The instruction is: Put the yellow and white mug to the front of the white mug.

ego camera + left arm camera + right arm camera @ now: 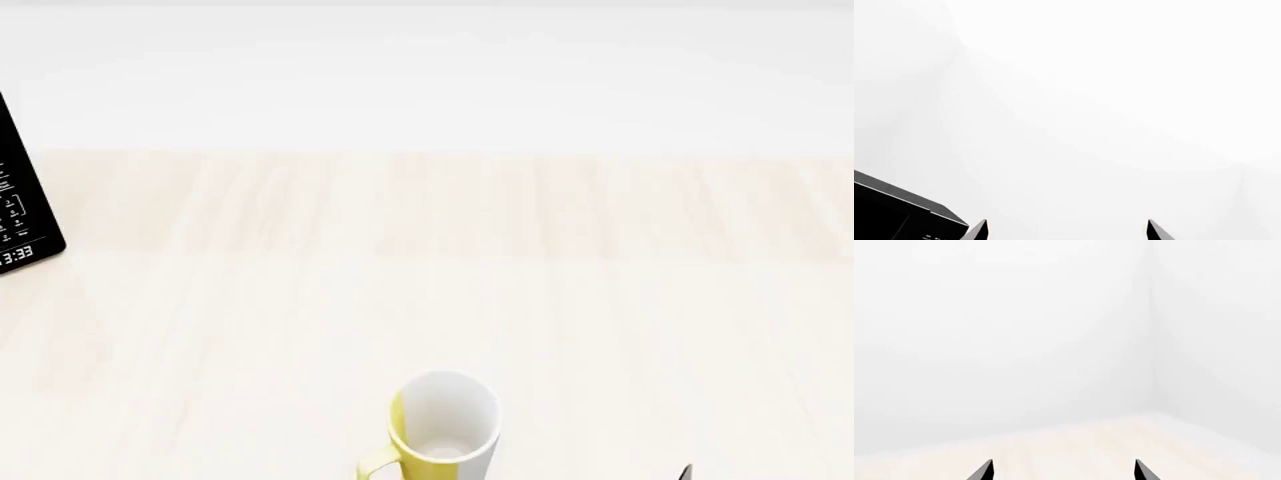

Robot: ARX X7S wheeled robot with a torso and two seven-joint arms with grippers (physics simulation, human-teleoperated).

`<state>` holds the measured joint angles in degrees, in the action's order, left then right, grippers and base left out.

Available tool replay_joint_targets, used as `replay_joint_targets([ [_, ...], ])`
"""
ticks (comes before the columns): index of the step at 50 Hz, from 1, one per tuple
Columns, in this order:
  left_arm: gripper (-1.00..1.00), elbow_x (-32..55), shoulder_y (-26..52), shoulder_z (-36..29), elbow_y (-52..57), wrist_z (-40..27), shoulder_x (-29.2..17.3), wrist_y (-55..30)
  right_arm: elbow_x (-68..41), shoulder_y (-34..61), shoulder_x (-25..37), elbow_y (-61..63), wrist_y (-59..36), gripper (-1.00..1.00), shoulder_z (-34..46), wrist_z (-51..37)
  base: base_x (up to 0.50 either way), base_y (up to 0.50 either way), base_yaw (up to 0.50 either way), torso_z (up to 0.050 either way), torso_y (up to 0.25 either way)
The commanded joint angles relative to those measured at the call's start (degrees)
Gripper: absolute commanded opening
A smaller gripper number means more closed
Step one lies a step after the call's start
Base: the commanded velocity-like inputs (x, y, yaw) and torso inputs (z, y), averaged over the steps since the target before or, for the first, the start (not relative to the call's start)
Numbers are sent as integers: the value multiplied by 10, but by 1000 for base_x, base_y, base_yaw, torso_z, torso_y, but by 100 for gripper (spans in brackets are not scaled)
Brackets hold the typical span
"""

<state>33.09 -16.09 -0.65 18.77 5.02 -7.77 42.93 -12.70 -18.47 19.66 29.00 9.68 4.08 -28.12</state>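
Note:
The yellow and white mug (443,428) stands upright on the pale wooden table (427,290) at the head view's bottom edge, its yellow handle toward the lower left. The white mug is out of view. A small dark tip (685,472) shows at the bottom right of the head view; I cannot tell which gripper part it is. In the left wrist view my left gripper (1066,231) is open, fingertips wide apart, facing a blank white wall. In the right wrist view my right gripper (1063,471) is open too, over the table's far part, with nothing between its fingers.
A black microwave panel with white buttons and a clock display (24,205) stands at the table's left edge; its dark corner (901,212) shows in the left wrist view. White walls rise behind the table.

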Motion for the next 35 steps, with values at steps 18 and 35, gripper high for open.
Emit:
replay_joint_targets([
  [18,100,20,-14,6,34,-35,-25,-16,58,-83,10,75,85,100,-4,-8,0,0,0,0,0],
  [35,100,58,8,17,36,-109,-50,-103,57,-115,16,77,142,100,-25,-13,0,0,0,0,0],
])
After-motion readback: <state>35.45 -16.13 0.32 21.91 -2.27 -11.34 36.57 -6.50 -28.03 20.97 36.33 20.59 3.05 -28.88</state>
